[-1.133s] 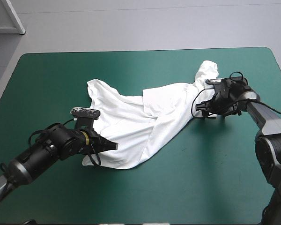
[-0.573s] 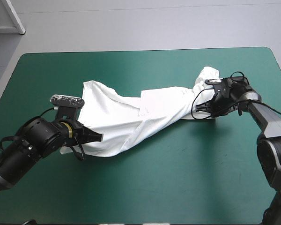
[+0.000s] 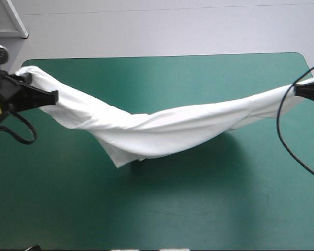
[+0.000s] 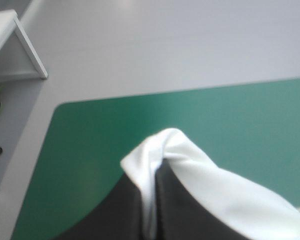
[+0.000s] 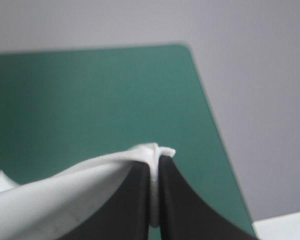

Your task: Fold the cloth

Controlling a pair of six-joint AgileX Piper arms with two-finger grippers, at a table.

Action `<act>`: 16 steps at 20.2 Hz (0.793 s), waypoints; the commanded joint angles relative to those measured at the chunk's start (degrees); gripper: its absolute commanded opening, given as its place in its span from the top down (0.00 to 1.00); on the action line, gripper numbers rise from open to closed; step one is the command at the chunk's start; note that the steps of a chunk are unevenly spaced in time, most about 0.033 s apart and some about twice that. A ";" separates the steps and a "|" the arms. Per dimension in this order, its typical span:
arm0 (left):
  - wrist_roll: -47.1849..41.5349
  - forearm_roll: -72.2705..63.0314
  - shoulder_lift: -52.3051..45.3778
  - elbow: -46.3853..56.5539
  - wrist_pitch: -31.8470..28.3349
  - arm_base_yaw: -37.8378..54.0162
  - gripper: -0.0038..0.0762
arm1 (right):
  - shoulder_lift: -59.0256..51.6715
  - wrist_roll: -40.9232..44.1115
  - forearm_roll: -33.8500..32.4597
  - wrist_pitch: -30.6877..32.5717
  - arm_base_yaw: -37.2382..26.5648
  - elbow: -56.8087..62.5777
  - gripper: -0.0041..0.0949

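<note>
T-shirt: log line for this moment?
T-shirt: lifted, stretched out, middle sagging | left gripper: shut on T-shirt | right gripper: shut on T-shirt | fold: not started

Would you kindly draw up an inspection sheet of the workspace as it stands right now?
Surface: teal-green cover, bare where it shows, with a shadow under the cloth.
Job's things: T-shirt, white, lifted and stretched in a twisted band from one side of the table to the other, sagging in the middle; not yet folded. Whether its lowest fold touches the cover cannot be told.
Clutter: nothing seen.
Grippers: left gripper shut on one end of the T-shirt near the table's left edge; right gripper shut on the other end near the right edge.
Cables: nothing seen beyond the robot's own.
Surroundings: nothing seen at the table.
</note>
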 commanded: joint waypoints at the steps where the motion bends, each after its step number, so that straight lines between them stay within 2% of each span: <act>1: 1.46 7.44 -0.98 -7.85 1.73 -0.33 0.96 | -6.06 1.41 -7.28 -3.23 -1.10 -6.90 0.98; 5: 6.88 14.08 -0.52 -15.61 1.73 -0.33 0.96 | -8.68 2.84 -16.89 -1.59 -0.95 -15.69 0.98; 8: 9.01 19.25 -0.52 -18.69 1.73 -0.33 0.96 | -8.21 2.84 -19.59 -0.16 -0.73 -21.50 0.98; 10: 10.72 16.43 -0.52 -19.07 1.73 -0.33 0.96 | -7.37 2.60 -17.07 -0.25 1.15 -22.82 0.98; 14: 11.74 7.15 4.19 -17.95 1.73 -0.33 0.96 | -2.18 -0.66 -4.70 3.25 2.51 -22.70 0.98; 16: 11.74 5.93 8.23 -15.55 1.63 -0.33 0.96 | 1.15 -1.53 -2.98 5.39 2.51 -21.42 0.98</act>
